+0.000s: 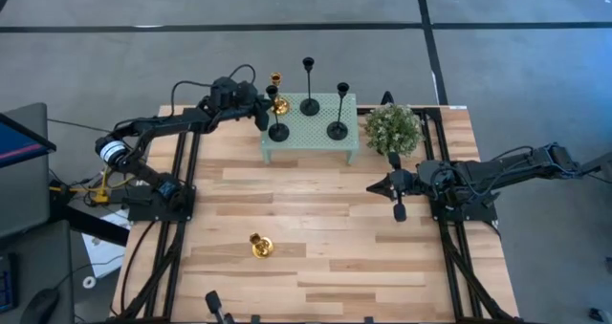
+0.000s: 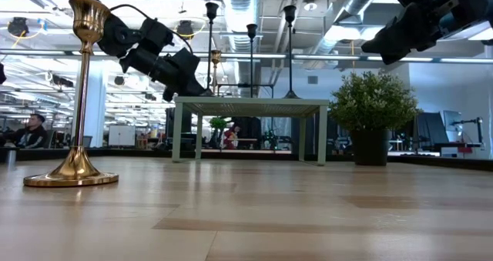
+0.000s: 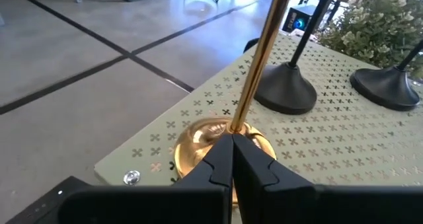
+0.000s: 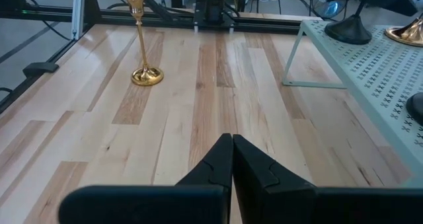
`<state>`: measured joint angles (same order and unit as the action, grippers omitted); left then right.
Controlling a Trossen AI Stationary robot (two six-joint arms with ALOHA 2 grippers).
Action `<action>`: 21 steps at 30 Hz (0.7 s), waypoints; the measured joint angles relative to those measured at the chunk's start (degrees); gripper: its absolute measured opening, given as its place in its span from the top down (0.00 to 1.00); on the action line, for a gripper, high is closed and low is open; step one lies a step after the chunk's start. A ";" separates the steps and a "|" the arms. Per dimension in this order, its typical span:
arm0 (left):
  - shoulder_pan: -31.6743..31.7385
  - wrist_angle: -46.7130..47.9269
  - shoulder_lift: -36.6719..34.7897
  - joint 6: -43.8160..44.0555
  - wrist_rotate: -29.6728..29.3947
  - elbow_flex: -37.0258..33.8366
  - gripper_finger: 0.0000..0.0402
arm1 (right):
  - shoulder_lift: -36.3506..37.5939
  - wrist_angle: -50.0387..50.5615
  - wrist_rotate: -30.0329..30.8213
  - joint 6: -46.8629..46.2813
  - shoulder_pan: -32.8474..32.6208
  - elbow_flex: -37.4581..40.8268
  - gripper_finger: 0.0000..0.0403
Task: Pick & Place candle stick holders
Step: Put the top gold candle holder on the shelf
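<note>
From above, the left gripper (image 1: 264, 107) is reaching in at the back left corner of the mint-green stand (image 1: 287, 144), right by a gold holder (image 1: 276, 92) standing there among three black holders (image 1: 309, 87). A second gold holder (image 1: 260, 245) is standing alone on the table (image 1: 325, 267), well apart. The right gripper (image 1: 398, 202) is waiting over the boards in front of the potted plant (image 1: 393, 127), fingers pressed together on nothing.

At table height, the lone gold holder (image 2: 73, 99) is looming large and upright, and the stand (image 2: 250, 105) is carrying its tall stems behind. The left arm is coming in at the stand's corner, and its fingertips are too dark to make out here.

Through the left wrist, the fingers (image 3: 218, 161) are meeting tip to tip at the foot of the gold stem (image 3: 254, 65), where it joins the round base. Whether they are actually pinching the stem is hidden behind the tips.

From the right wrist, the closed fingers (image 4: 228, 161) are pointing toward the lone gold holder (image 4: 144, 45).

I would say this is a placing or grasping step on the stand. Next, the lone holder is needing a low, steady pinch on its thin stem.
</note>
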<state>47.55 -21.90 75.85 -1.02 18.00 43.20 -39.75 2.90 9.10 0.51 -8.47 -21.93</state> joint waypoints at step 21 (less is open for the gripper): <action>-0.66 -1.48 0.00 1.14 -2.12 0.00 1.00 | 0.01 0.00 0.00 0.03 0.00 0.00 1.00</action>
<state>46.89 -23.38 75.85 0.12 15.88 43.20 -39.74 2.90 9.10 0.54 -8.47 -21.93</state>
